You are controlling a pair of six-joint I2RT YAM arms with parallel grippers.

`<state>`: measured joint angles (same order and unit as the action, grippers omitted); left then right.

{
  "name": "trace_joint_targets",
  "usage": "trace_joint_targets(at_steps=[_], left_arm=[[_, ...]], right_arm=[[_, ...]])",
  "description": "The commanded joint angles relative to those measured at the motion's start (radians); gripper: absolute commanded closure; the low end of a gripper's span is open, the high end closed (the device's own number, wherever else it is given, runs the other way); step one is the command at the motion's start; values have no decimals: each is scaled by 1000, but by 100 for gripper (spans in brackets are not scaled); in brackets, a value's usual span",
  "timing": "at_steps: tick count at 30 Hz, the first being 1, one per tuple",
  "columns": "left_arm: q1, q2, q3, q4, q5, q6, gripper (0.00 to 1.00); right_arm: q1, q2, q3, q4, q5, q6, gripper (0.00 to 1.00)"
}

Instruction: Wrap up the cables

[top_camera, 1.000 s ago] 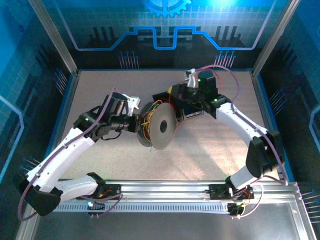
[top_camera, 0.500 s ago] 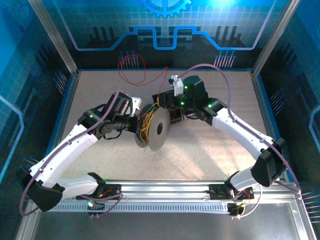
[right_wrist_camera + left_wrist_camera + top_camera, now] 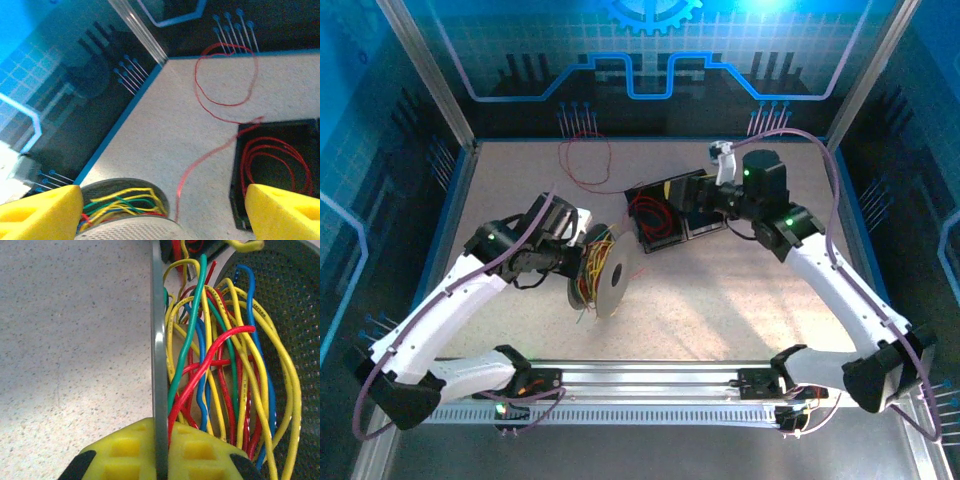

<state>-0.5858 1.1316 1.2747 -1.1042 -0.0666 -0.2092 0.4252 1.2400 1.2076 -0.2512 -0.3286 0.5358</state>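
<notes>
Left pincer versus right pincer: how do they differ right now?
The left pincer is shut on the grey flange of the spool; the right pincer stands wide open, gripping nothing. The left pincer sits right against the wound cables; the right pincer hangs above the table, beside the black tray. Both have yellow fingers.

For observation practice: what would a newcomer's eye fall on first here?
First, the round spool stuffed with yellow, red, blue and green wires, left of centre, its grey flange clamped by the left pincer. Then the thin red wire loop loose at the table's far edge, and red coils in the black tray nearby.
</notes>
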Motion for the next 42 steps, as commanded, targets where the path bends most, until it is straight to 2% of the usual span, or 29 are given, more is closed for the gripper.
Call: trace_joint_targets(at_steps=[1,6,10,13,17,23,29,38,42], left_arm=[[-12,9,98,-20,-33,55,100],[-18,17,183,-92,-66,88,100],[-22,17,193,-100,-79,97,100],[-22,18,180,-89,-84,100,100],[-25,23,164,-73,-77,102,100],[-23,25,150,-56,-71,104,100],[-23,19,145,-48,-64,104,100],[-25,7,135,-39,-55,105,100],[-23,0,132,-37,-51,103,100]], right_arm=[[-57,91,15,-99,-154,4,15],[-66,331,174,-239,-196,-35,17],[-65,522,308,-245,-214,-6,19],[-65,660,405,-217,-242,69,19],[-65,798,478,-82,-300,254,21],[-56,907,513,88,-312,477,21],[-42,971,505,208,-339,617,25],[-20,1024,514,326,-353,757,41],[-18,1020,502,338,-332,774,55]])
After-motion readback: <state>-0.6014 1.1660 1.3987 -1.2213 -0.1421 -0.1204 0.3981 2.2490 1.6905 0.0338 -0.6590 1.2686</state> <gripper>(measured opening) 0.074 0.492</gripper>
